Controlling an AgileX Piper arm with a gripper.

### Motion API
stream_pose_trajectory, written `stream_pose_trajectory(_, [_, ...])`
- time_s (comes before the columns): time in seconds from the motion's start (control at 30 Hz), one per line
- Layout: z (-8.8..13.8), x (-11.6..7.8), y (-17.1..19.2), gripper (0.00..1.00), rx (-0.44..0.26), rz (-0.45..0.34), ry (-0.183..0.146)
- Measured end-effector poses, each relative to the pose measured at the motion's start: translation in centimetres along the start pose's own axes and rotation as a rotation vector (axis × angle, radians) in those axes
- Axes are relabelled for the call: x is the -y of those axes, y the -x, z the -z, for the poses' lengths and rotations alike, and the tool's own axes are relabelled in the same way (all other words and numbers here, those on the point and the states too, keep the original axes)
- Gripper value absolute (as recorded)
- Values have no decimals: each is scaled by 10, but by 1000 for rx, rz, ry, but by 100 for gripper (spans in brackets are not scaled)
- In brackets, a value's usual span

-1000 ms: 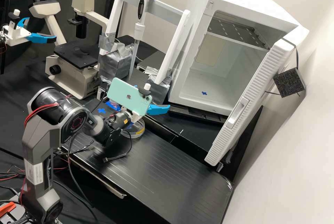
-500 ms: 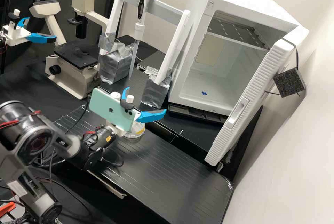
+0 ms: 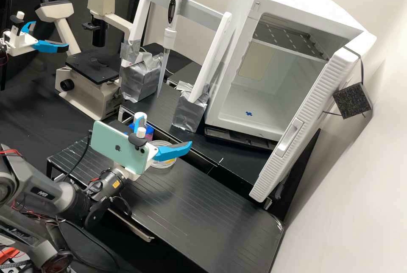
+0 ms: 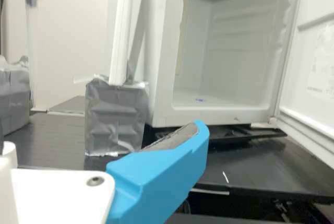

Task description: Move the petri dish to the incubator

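The gripper (image 3: 164, 132) is open over the bench shelf, its blue fingers spread with nothing seen held between them. Behind and below its nearer finger, the clear petri dish (image 3: 164, 164) with a yellow band lies on the ribbed black surface, partly covered by that finger. To the right rear stands the white incubator (image 3: 234, 114), its door open and a blue cross on its floor. In the wrist view the gripper (image 4: 99, 130) shows one blue finger with a grey pad, in front of the open incubator (image 4: 164, 85).
A rack with a hanging pipette (image 3: 170, 37) stands on silver-taped feet behind the gripper. The microscope (image 3: 91, 84) is at the left rear. A white-capped bottle (image 3: 140, 116) is beside the gripper, and the incubator door (image 3: 305, 124) swings out at the right.
The arm has drawn back toward the lower left of the high view, taking the open gripper away from the incubator side. The petri dish stays where it was, and the white-capped bottle has come into sight.
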Motion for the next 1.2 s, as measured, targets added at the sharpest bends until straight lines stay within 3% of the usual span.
stream_pose_trajectory(0.33, [-18,8,2,100,46,134,-12])
stream_pose_trajectory(0.63, [-28,8,7,100,78,179,-7])
stream_pose_trajectory(0.8, [-31,14,6,100,85,220,-30])
stream_pose_trajectory(1.13, [-34,18,0,100,84,197,-44])
stream_pose_trajectory(1.17, [-34,18,0,0,83,194,-47])
stream_pose_trajectory(1.2, [-35,18,-1,0,84,189,-47])
